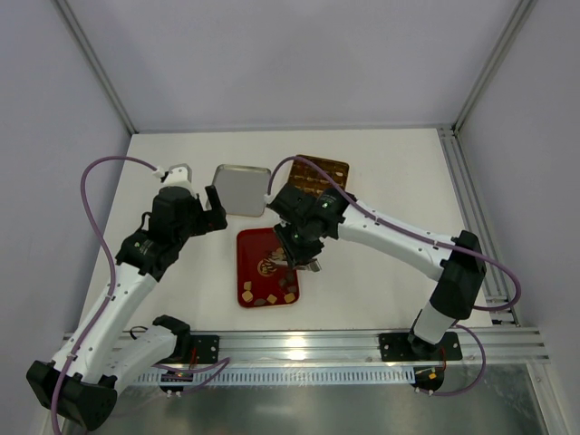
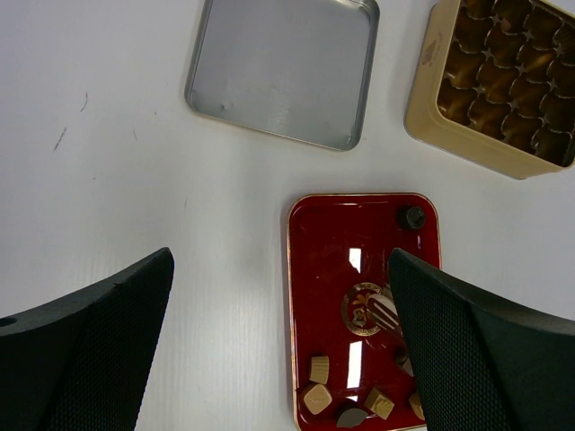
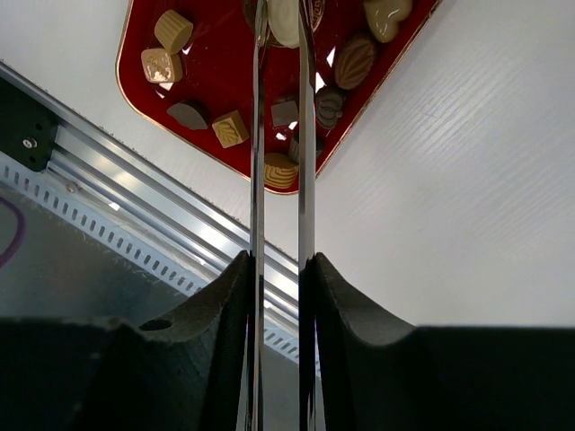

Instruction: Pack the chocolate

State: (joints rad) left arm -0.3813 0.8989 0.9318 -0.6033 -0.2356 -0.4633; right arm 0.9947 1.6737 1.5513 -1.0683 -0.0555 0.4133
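Left fingers [image 2: 90,341] stand wide open, gripping nothing, above the bench [image 2: 135,180] at upper left of the red tray [image 2: 323,269]. Right fingers [image 3: 216,359] are clamped on metal tongs [image 3: 306,162], whose tips close on a whitish chocolate [image 3: 286,22] at top centre. Other chocolates [image 3: 231,127] lie on the tray, mostly at its lower end in the overhead view, with the gold tin [image 1: 322,172] above
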